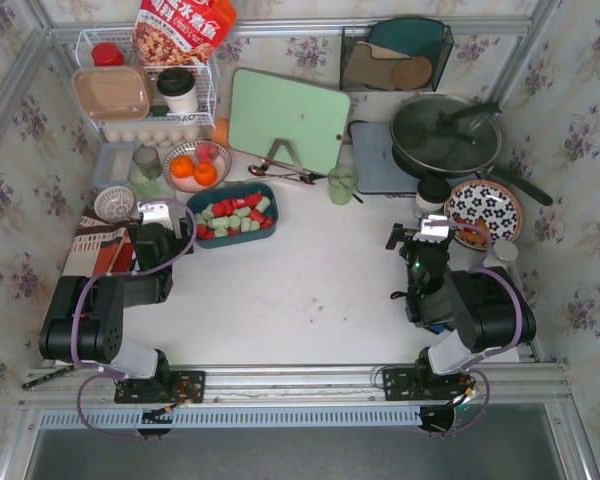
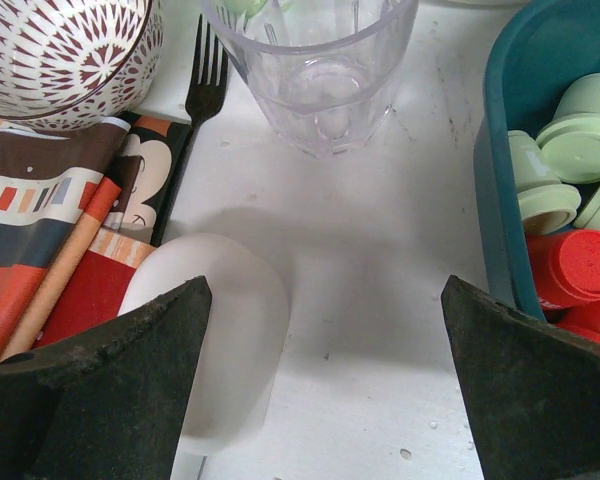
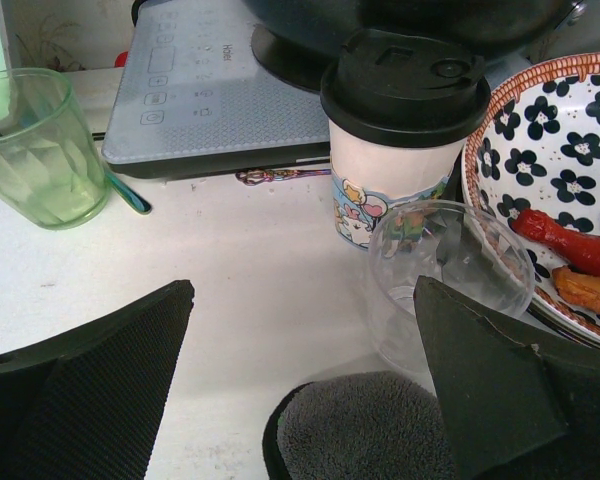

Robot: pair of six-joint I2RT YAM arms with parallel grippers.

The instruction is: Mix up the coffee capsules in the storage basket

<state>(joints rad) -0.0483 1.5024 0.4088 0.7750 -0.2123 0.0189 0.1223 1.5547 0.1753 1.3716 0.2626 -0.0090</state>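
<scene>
Left hand [image 2: 322, 300], right hand [image 3: 302, 290] released; storage basket [image 2: 495, 200] (cropped at frame edge) shows many coffee capsules [image 2: 580, 145].

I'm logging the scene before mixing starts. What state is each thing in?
left gripper: open, empty.
right gripper: open, empty.
basket: upright, holding the capsules.
capsules: loose, red and green in patches.
clear glass: upright, looks empty.
paper cup: upright, lid on.
green glass: upright.
pan: no lid.
</scene>
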